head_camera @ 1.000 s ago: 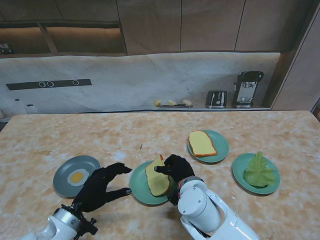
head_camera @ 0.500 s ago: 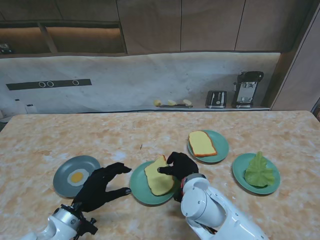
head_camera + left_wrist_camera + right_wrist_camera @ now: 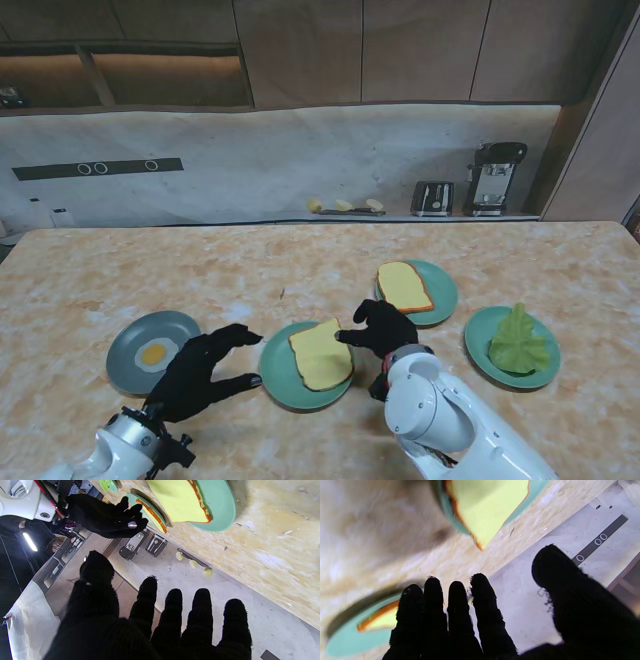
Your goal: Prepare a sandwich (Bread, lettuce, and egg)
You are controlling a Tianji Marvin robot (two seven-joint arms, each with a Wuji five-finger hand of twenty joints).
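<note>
Marble-look counter, kitchen wall behind. One bread slice lies flat on the center plate: base done. Right hand, just right of that plate, is released and empty; left hand, just left of it, spread, empty. Second slice, lettuce, egg sit unstacked on own plates.

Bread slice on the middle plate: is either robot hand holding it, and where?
No. The bread slice lies free; right robot hand and left robot hand are open, holding nothing.
</note>
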